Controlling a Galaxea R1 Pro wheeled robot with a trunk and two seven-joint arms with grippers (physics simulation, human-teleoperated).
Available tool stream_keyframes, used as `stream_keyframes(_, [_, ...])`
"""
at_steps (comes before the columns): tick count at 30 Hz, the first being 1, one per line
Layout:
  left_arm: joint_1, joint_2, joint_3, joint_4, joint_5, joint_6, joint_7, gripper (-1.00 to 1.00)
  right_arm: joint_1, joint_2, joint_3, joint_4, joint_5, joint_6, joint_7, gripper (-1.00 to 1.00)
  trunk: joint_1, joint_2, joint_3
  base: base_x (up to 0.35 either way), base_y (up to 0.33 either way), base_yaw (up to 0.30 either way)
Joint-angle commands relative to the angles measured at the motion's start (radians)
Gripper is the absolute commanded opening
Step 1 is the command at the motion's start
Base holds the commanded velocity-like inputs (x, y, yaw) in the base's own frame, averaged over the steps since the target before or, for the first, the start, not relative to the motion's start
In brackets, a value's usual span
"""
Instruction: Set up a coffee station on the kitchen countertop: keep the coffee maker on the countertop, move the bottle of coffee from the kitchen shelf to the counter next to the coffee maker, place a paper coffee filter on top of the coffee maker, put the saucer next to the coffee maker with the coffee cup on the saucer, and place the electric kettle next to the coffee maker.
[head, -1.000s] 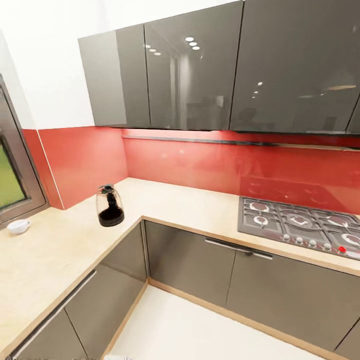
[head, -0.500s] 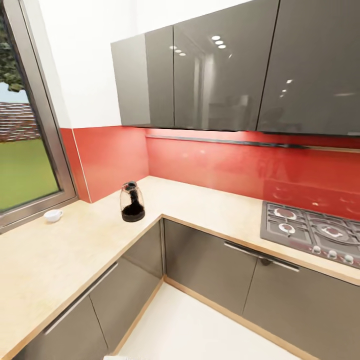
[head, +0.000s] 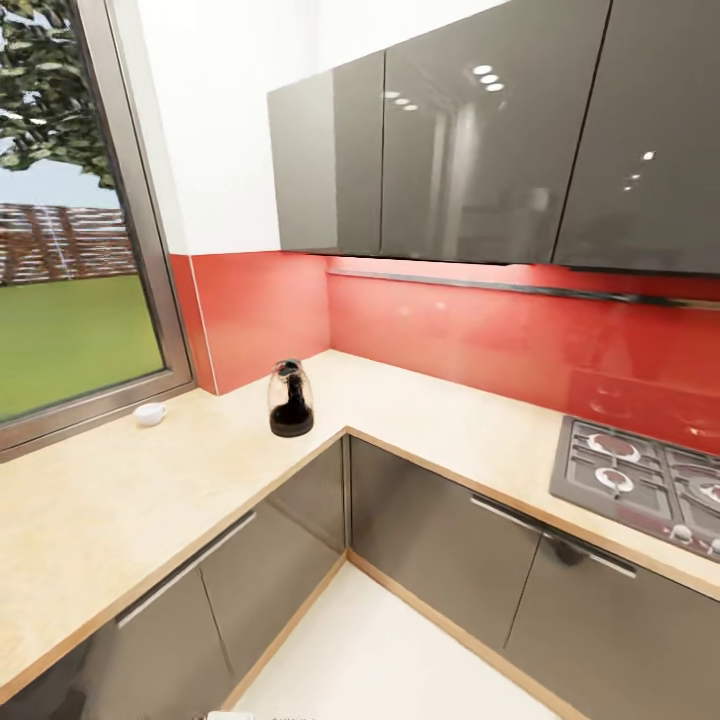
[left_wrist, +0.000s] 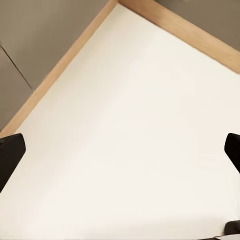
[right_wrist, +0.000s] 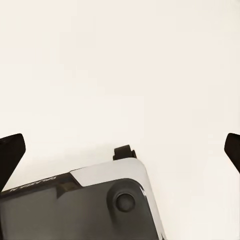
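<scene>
The electric kettle (head: 291, 399), a clear glass jug with a black base, stands at the inner corner of the L-shaped kitchen countertop (head: 120, 500). A tiny white coffee cup (head: 150, 413) sits on the same worktop by the window frame, to the kettle's left. My left gripper (left_wrist: 120, 155) is open, its dark fingertips wide apart over pale floor and a wooden plinth strip. My right gripper (right_wrist: 120, 152) is open too, above the floor with nothing between its fingers.
A gas hob (head: 640, 475) is set into the counter at the right. Glossy grey wall cabinets (head: 450, 150) hang over a red backsplash (head: 450, 335). A large window (head: 70, 250) fills the left. Pale floor (head: 380, 650) lies in the counter's angle. My grey base (right_wrist: 80, 205) sits below the right gripper.
The head camera has swung left, so the whole picture has slid right and more window shows. Kettle and cup stay where they were on the counter.
</scene>
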Motion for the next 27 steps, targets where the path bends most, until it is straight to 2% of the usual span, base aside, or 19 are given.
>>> stream_keyframes(1, [-0.001, 0.0, -0.007, 0.002, 0.01, -0.003, -0.003, 1.0, 0.001, -0.001, 0.008, -0.002, -0.009, -0.001, -0.003, 1.0, 0.0, -0.001, 0.0, 0.0, -0.272, 0.278])
stream_keyframes(15, [-0.001, 0.002, -0.006, 0.002, 0.012, -0.003, -0.003, 1.0, 0.001, -0.001, 0.008, -0.002, -0.009, 0.0, -0.003, 1.0, 0.0, -0.001, 0.0, 0.008, -0.255, 0.278])
stream_keyframes(27, [-0.001, 0.002, -0.006, 0.002, 0.013, -0.003, -0.003, 1.0, 0.001, -0.001, 0.008, -0.002, -0.009, 0.0, -0.003, 1.0, 0.0, -0.001, 0.0, 0.047, -0.045, 0.278])
